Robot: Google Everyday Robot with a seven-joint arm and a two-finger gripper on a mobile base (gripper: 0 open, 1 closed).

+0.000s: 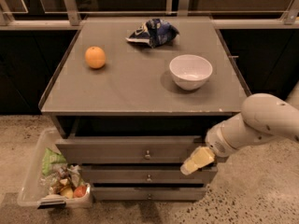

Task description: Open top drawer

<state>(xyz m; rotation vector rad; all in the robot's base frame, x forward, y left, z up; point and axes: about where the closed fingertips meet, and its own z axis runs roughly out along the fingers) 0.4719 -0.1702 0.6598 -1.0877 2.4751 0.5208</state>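
3 drawer fronts, 1 knob ea. The top drawer (117, 149) sat uppermost, directly under the table (135, 90). 1 gripper (198, 160) was at its lower corner, arm side; grip state: cannot tell. On table: 1 orange (95, 57), 1 bowl (190, 71), 1 bag (153, 32).

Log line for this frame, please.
task: open top drawer | wide grey-brown top drawer with small round metal knob: closed | gripper: at right end of drawer fronts, away from knob

Room before the top drawer (112, 149) is free — the gripper (195, 160) hangs at its right end; a bin (29, 190) flanks it.
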